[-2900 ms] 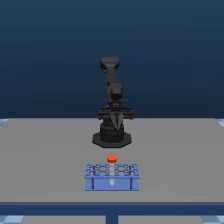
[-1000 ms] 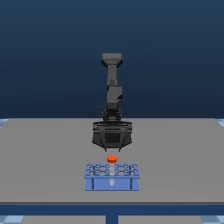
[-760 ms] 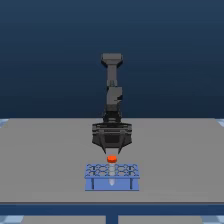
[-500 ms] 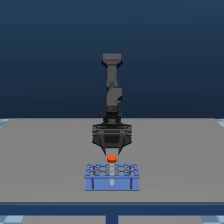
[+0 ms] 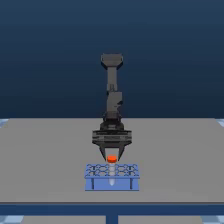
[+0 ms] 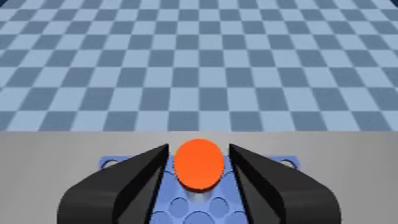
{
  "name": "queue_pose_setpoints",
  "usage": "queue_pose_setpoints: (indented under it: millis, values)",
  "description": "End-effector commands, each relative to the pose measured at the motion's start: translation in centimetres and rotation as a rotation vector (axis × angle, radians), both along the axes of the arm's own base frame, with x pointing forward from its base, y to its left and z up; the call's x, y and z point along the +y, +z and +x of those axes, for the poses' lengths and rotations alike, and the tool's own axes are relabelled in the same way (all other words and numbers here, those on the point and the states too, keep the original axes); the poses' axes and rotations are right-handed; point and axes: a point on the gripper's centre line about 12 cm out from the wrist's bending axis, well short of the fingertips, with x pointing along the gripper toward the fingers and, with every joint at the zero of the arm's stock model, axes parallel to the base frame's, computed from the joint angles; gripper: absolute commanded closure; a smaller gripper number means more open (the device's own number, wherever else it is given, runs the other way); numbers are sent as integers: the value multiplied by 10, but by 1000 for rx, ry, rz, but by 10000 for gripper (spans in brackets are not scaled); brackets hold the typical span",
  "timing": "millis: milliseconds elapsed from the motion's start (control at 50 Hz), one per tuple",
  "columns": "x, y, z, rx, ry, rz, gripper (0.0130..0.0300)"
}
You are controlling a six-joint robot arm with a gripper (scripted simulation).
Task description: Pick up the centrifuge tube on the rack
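Observation:
The centrifuge tube stands upright in the blue rack (image 5: 112, 184), and only its orange-red cap (image 5: 112, 158) shows above the holes. My gripper (image 5: 112, 154) hangs straight over the rack and is open, one dark finger on each side of the cap. In the wrist view the cap (image 6: 199, 164) fills the space between the two fingers (image 6: 133, 180), with only thin slivers of the rack (image 6: 200, 212) showing beside it. The tube's body shows through the rack's open front.
The rack sits near the front edge of the grey table (image 5: 45, 155). The arm's base stands behind it at mid-table. A blue checkered floor (image 6: 199, 60) lies beyond the table in the wrist view.
The gripper has come forward from near the arm's base and lowered over the rack, its fingers now straddling the cap. Over the last second it has moved down and forward to the cap.

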Motion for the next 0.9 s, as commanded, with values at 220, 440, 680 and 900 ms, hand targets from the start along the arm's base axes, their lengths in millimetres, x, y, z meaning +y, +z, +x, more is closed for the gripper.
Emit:
queue_pose_setpoints:
  millis: [220, 440, 680, 900]
  values:
    - [0, -10, 1, -22, 0, 0, 130]
    - [0, -10, 1, -22, 0, 0, 130]
    - [0, -10, 1, -22, 0, 0, 300]
    - [0, -11, 1, -19, 0, 0, 300]
